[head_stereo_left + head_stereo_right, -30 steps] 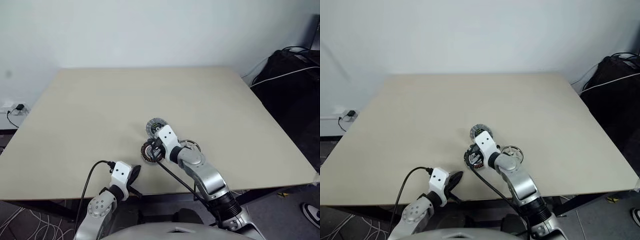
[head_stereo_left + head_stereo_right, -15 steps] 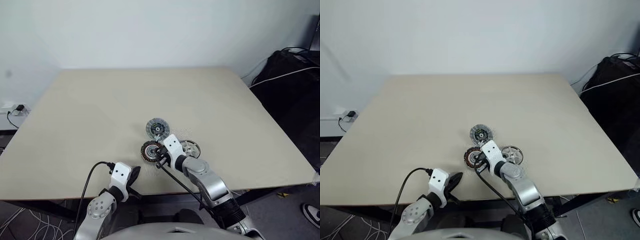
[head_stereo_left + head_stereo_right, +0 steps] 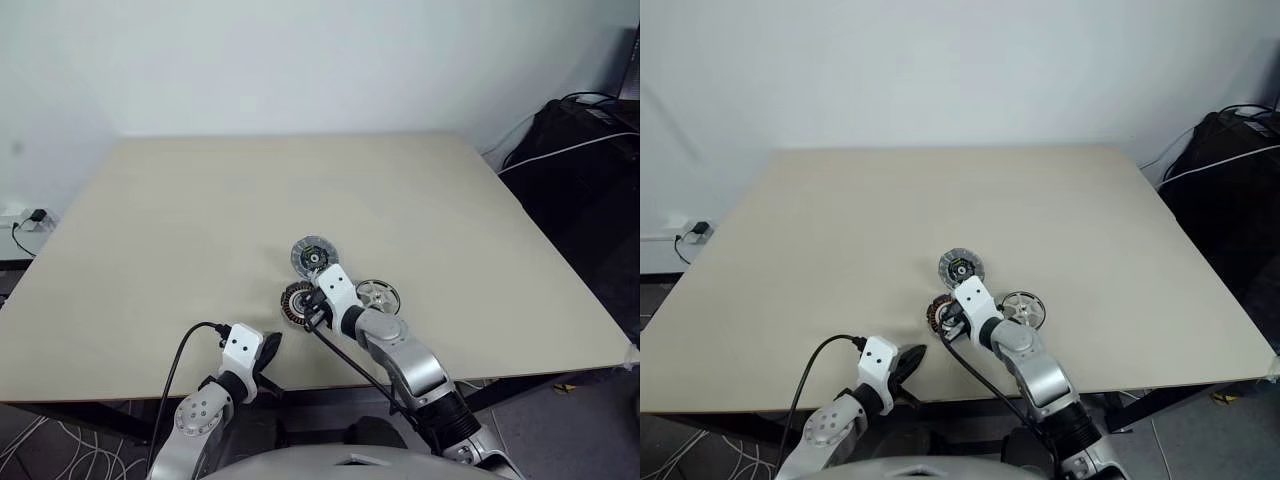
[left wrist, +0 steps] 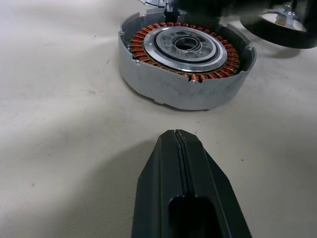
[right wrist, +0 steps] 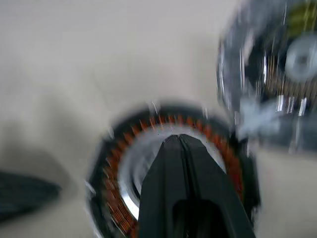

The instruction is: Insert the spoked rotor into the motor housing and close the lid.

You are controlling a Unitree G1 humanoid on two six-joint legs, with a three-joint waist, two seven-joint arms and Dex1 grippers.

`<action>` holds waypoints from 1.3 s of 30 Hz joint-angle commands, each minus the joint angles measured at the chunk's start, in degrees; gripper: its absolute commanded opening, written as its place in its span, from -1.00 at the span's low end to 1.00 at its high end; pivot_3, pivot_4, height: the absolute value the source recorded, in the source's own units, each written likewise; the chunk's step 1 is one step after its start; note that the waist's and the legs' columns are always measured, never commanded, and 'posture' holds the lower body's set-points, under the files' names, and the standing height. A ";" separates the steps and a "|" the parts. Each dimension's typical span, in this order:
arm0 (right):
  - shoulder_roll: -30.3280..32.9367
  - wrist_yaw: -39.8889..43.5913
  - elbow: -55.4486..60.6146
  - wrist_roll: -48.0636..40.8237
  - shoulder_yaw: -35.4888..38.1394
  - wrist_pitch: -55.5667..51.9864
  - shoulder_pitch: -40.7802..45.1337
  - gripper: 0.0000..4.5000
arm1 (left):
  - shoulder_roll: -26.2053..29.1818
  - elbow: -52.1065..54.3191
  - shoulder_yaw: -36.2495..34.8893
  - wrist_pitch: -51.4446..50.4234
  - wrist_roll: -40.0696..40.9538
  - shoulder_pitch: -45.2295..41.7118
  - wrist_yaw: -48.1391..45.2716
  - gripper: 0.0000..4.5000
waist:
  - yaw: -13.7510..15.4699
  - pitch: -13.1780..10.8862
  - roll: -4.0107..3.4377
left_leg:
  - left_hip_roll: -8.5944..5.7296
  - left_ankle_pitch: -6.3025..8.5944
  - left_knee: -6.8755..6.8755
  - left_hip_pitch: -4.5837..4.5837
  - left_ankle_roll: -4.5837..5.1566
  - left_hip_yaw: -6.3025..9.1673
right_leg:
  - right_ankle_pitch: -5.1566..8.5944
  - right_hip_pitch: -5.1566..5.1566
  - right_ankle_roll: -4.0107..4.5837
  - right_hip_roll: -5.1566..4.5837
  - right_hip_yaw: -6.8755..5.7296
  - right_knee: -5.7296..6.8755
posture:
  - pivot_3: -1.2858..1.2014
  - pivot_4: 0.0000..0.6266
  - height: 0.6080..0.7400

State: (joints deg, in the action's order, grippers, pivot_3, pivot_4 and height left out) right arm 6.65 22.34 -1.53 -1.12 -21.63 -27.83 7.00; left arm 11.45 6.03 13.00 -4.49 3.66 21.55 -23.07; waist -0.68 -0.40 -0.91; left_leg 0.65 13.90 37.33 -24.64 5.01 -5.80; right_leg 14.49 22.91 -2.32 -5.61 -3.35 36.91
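The motor housing (image 4: 185, 64), a round shell with copper windings around a silver centre, lies near the table's front edge. My right gripper (image 5: 178, 139) is shut, its tip just over the housing's centre (image 3: 295, 300), holding nothing. The lid (image 3: 313, 256), a ribbed grey disc with a dark hub, lies flat just behind the housing. To the right of the housing lies the spoked rotor (image 3: 378, 295), with its dark rim. My left gripper (image 4: 176, 136) is shut and empty, low over the table a short way in front of the housing.
The beige table (image 3: 200, 210) stretches wide behind and to both sides of the parts. Its front edge (image 3: 120, 385) runs right by my left gripper. A black bag with cables (image 3: 590, 150) sits off the table's right side.
My right gripper has sunk slightly over the housing, and more of the rotor shows beside it. The left gripper has stayed where it was.
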 commanded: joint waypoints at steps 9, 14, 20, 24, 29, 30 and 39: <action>0.62 1.25 4.88 -1.38 1.76 1.47 -0.87 -0.99 | -0.24 0.78 0.11 1.12 0.58 -0.89 -0.47 -1.00 | 0.06 0.14 0.11 | 0.00 0.00 0.00 0.09 0.01 0.00 | 0.00 -0.10 -0.01 -0.02 -0.01 0.00 | 0.03 -1.00 1.00; -1.43 1.30 7.69 -2.38 2.04 2.62 1.47 -0.99 | -0.25 0.20 0.12 1.35 0.55 -1.44 -0.85 -1.00 | -0.09 0.03 0.02 | 0.01 0.00 -0.01 0.02 0.00 0.00 | 0.00 0.01 0.00 0.03 0.02 0.01 | 0.03 -1.00 1.00; -2.09 1.20 5.32 -1.53 1.45 3.26 2.03 -0.99 | -0.12 0.59 -0.33 1.23 0.62 -1.28 -0.78 -1.00 | 0.07 0.02 0.04 | 0.00 -0.01 0.00 -0.02 -0.01 0.00 | 0.00 -0.01 0.00 0.00 0.01 -0.02 | 0.03 -1.00 1.00; -1.58 0.79 -0.13 -0.15 0.61 3.25 1.48 -0.99 | -0.18 1.08 -0.39 1.01 0.61 -1.01 -0.57 -1.00 | -0.01 0.03 0.04 | -0.01 -0.01 0.00 0.00 -0.01 0.00 | 0.00 0.00 0.00 0.00 0.01 0.00 | 0.03 -1.00 1.00; 0.28 -0.14 -5.69 2.20 0.42 2.50 -0.01 -0.99 | -0.36 1.57 -0.41 0.85 0.71 -0.82 -0.15 -1.00 | -0.05 0.12 -0.02 | -0.01 -0.01 -0.01 0.07 -0.01 -0.01 | 0.00 -0.04 0.00 0.01 0.02 0.01 | 0.03 -1.00 1.00; 0.35 0.00 -4.77 1.82 0.80 2.53 -0.34 -0.99 | -0.36 1.64 -0.43 0.80 0.74 -0.80 -0.08 -1.00 | 0.01 0.16 0.03 | -0.01 -0.01 -0.01 0.11 -0.01 -0.01 | 0.00 -0.09 0.00 0.01 0.02 0.01 | 0.03 -1.00 1.00; -1.48 0.65 5.75 -1.26 2.71 4.50 1.26 -0.99 | -0.37 1.11 0.02 0.71 0.75 -1.58 -0.16 -1.00 | -0.08 0.08 0.04 | -0.01 -0.01 -0.01 0.06 -0.01 0.00 | 0.00 -0.03 -0.01 0.00 0.01 0.02 | 0.03 -1.00 1.00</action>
State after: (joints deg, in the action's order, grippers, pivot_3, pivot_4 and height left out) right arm 6.33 22.83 -0.14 -1.33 -19.41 -24.34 6.24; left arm 11.31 5.42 12.93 -4.49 4.12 20.71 -23.08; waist -0.76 -0.32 -0.87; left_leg 0.65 13.89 37.32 -24.58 5.00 -5.80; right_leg 14.49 22.90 -2.33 -5.59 -3.32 36.94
